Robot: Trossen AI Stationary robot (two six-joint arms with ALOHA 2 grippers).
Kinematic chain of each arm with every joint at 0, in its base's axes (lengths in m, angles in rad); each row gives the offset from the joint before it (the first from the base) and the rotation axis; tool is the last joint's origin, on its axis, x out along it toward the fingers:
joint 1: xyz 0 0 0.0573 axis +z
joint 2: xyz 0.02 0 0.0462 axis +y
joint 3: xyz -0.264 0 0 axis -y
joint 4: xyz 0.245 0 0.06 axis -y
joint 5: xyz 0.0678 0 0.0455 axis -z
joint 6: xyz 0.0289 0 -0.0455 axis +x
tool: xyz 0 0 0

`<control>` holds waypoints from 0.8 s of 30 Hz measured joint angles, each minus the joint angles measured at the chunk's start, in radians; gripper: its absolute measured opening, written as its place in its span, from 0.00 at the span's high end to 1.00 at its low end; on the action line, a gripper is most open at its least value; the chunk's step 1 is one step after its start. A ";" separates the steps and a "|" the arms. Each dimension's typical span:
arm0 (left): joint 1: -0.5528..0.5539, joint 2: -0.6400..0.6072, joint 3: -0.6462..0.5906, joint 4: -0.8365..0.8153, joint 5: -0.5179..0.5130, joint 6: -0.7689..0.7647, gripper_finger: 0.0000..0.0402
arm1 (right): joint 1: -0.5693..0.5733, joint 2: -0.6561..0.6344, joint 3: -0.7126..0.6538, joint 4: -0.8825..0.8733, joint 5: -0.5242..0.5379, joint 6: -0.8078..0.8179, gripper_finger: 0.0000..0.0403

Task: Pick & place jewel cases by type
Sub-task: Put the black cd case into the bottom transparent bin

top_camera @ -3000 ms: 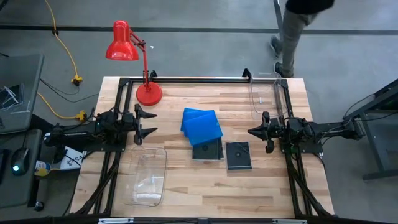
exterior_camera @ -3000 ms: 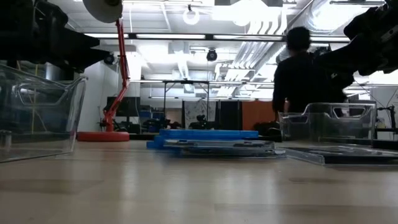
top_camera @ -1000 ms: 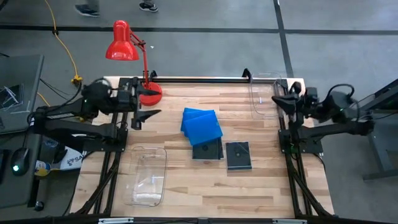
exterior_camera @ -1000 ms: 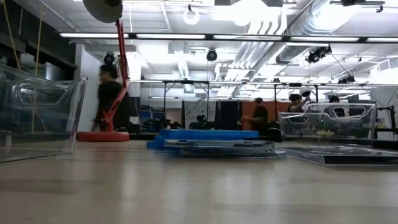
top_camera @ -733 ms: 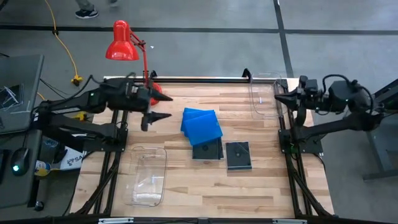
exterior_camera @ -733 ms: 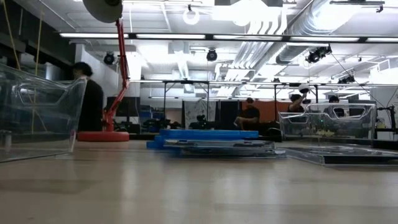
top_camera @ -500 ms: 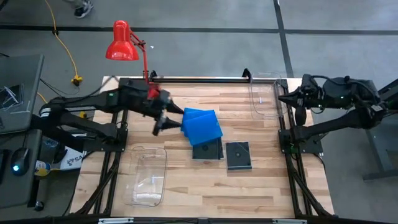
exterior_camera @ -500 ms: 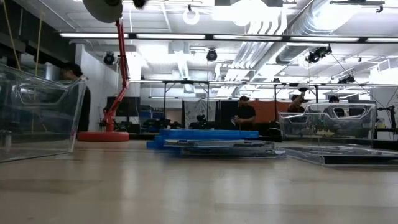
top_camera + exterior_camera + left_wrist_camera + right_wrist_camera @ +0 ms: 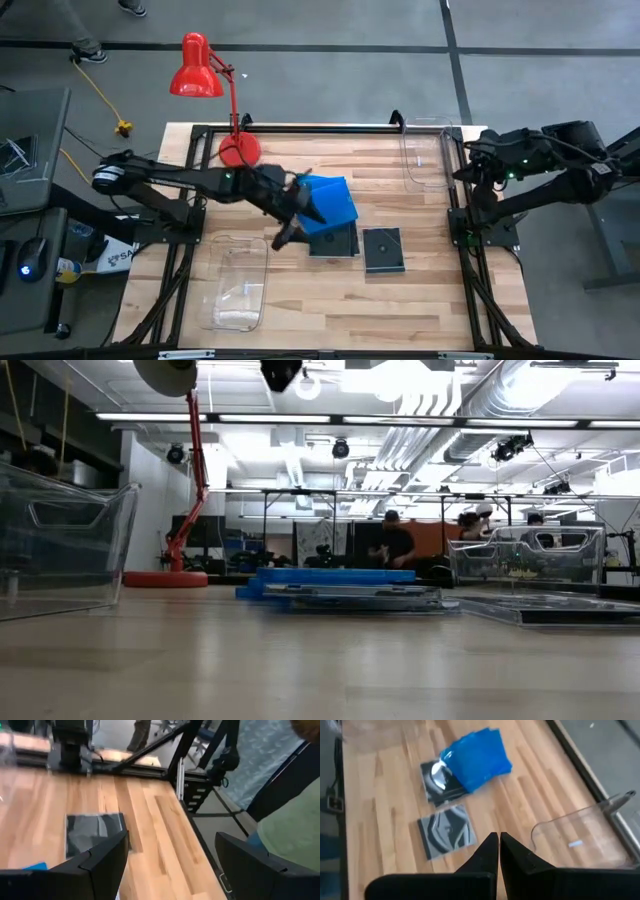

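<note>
The jewel cases lie near the middle of my desk: the blue cases are fanned in a loose pile, their near edge overlapping a dark case, and a second dark case lies flat just beside that one, toward my right. My left end effector is stretched out over the desk, fingers spread apart, at the left edge of the blue pile; I cannot tell whether it touches anything. My right end effector hangs at the right edge of the desk with its fingers pressed together, holding nothing, beside a clear bin at the far right corner. Another clear bin stands at the near left. A red lamp stands at the far left.
</note>
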 joint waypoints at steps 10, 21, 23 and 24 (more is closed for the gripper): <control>-0.137 0.143 -0.001 0.034 -0.135 -0.109 0.27 | 0.000 -0.005 -0.116 0.000 -0.146 0.041 1.00; -0.228 0.231 -0.001 0.060 -0.426 -0.232 0.27 | 0.031 -0.004 -0.416 0.033 -0.254 0.323 1.00; -0.237 0.230 -0.001 0.061 -0.489 -0.320 0.27 | 0.052 -0.004 -0.484 0.074 -0.259 0.396 1.00; -0.244 0.230 -0.001 0.058 -0.521 -0.354 0.27 | 0.064 -0.004 -0.516 0.104 -0.260 0.428 1.00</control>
